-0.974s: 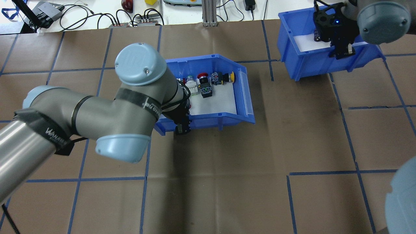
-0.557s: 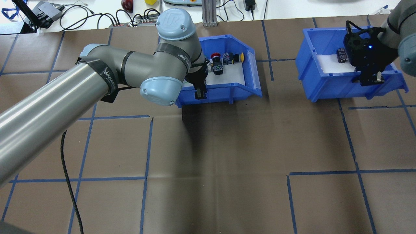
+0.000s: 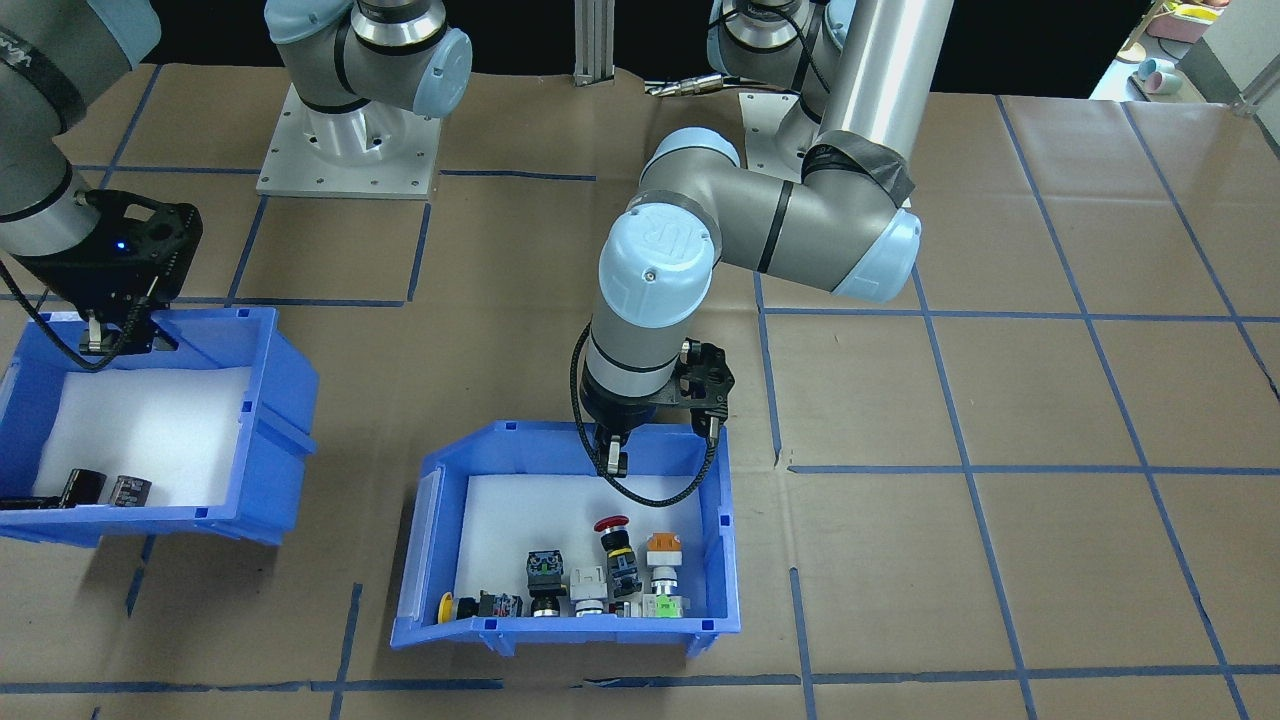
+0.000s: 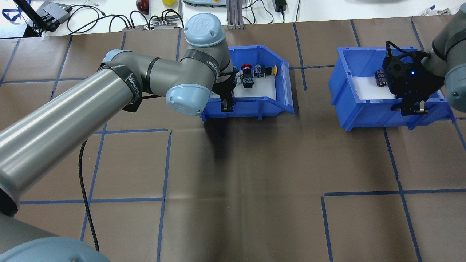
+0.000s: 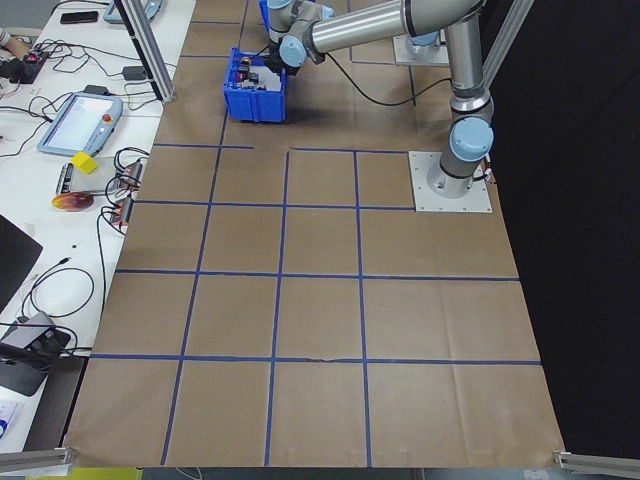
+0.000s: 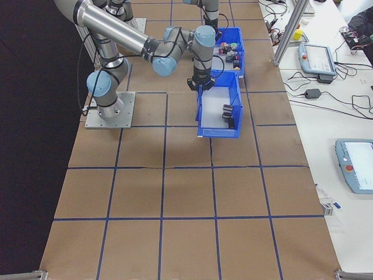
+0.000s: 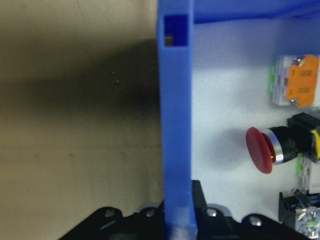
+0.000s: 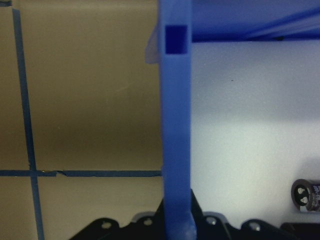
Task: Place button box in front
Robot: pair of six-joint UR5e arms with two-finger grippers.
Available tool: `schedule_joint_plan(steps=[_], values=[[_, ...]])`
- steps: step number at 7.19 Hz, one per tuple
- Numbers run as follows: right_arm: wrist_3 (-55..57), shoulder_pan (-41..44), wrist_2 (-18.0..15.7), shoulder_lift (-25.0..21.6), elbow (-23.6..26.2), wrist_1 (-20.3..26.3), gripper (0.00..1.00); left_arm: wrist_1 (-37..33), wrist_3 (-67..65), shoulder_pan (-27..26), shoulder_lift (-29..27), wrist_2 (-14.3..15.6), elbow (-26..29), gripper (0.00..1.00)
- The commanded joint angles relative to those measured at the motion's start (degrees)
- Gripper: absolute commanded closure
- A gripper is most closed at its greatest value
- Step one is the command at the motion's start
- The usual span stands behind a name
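The button box [image 4: 255, 108] is a blue bin with a white liner, standing toward the table's far side. Inside lie a red mushroom button [image 3: 611, 523], an orange one [image 7: 302, 82] and a yellow one [image 4: 275, 70]. My left gripper [image 4: 226, 105] is shut on its robot-side wall [image 7: 175, 125], one finger inside and one outside. In the front-facing view the same gripper [image 3: 612, 462] reaches down over that wall. My right gripper [image 4: 413, 109] is shut on the wall [image 8: 176, 125] of a second blue bin [image 4: 364, 109].
The second bin holds dark cylindrical capacitors [image 3: 105, 490] on white foam and sits tilted. Brown paper with blue tape lines [image 4: 240, 199] covers the table. Cables and devices [image 4: 145, 22] lie along the far edge behind the bins.
My left arm has carried the button box away from the robot toward the far edge. The right arm has shifted the capacitor bin to the right and nearer the robot.
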Motion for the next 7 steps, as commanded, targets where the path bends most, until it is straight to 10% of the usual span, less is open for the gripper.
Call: schedule_joint_plan(steps=[1,2,4,7], values=[[1.45,0.08,-0.13,-1.53,1.77,-0.04,0.89,0.04,2.38,0.08,-1.16,0.08,0.93,0.85],[1.45,0.08,-0.21,-2.76,2.56,-0.04,0.89,0.04,2.66,0.17,-1.51,0.17,0.93,0.76],[1.45,0.08,-0.21,-5.48,5.11,-0.04,0.89,0.13,4.23,0.35,-1.52,1.13,0.93,0.14],[5.84,2.17,-0.30,-12.23,12.47,0.05,0.89,-0.92,9.12,0.61,0.93,1.14,1.19,0.06]])
